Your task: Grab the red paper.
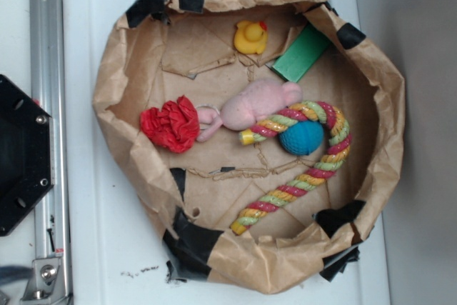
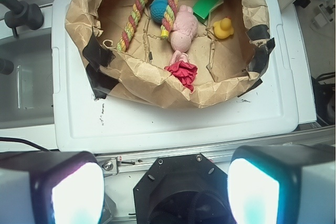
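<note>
- Currently the gripper (image 2: 165, 195) stands with its fingers (image 2: 73, 195) spread wide apart, empty, well back from the paper basket (image 1: 385, 105) on the white desk (image 1: 93, 233).
- Location: the red paper (image 1: 170, 123) lies inside the basket, against the wall facing the robot-side edge of the desk, touching or just beside the pink plush toy (image 1: 258, 102).
- Handling, as judged: light, soft, compressible; ruffles should crush and give grip; not fragile.
- Hold point: close across the wad's middle from above, jaws clear of the basket wall and the plush tail.
</note>
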Motion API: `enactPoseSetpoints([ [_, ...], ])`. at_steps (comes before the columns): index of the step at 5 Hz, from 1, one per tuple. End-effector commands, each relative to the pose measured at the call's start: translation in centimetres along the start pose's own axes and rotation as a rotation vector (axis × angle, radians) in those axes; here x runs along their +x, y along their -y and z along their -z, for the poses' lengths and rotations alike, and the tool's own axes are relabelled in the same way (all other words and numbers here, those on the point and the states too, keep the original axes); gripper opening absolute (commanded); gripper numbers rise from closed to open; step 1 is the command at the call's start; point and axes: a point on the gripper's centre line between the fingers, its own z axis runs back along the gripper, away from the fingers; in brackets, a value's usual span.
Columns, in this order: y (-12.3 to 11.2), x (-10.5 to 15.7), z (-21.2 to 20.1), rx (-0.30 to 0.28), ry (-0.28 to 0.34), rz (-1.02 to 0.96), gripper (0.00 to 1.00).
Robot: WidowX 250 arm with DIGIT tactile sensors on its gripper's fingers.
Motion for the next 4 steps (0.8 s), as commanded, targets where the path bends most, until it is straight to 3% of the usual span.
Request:
enactPoseSetpoints([
  [1, 0.0, 0.0, 0.0, 0.000, 0.000, 0.000, 1.00],
  [2, -1.9, 3.0, 3.0, 0.040, -0.243, -0.251, 1.00],
  [3, -1.7, 6.9, 5.8, -0.027, -0.463, -0.384, 1.00],
  [4, -2.3, 10.1, 9.1, -0.079, -0.469, -0.418, 1.00],
])
